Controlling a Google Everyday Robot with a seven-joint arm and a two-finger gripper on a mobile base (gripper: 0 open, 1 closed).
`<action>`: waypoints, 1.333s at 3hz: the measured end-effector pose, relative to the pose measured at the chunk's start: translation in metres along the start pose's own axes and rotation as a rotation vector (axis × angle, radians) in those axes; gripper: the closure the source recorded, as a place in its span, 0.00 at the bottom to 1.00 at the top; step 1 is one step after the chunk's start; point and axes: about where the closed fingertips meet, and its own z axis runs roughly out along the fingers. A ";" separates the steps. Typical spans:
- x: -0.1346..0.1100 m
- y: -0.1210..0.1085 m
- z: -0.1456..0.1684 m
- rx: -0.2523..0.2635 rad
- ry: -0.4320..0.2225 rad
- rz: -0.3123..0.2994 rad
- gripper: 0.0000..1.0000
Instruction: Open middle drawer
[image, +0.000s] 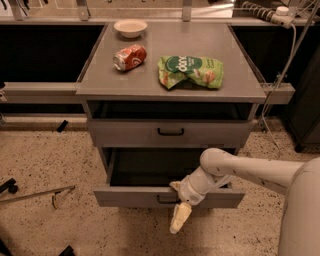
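The middle drawer (130, 196) is a grey metal drawer with a small black bar handle (165, 201). It stands pulled out from the cabinet, and its dark inside shows behind the front. My gripper (180, 218) hangs at the drawer front, just right of and below the handle, at the end of my white arm (240, 172), which reaches in from the right. The wrist covers the handle's right part. The upper drawer front (170, 132) with its black handle is pushed in above it.
On the grey cabinet top (150, 82) lie a red soda can (130, 57), a green chip bag (191, 71) and a white bowl (130, 27). A cable (280, 75) hangs at the right. Rods and small parts (37, 194) lie on the speckled floor at the left.
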 end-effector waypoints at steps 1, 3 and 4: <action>0.000 0.000 0.000 0.000 0.000 0.000 0.00; 0.003 0.040 0.000 -0.052 0.006 0.030 0.00; 0.010 0.042 0.010 -0.077 -0.010 0.044 0.00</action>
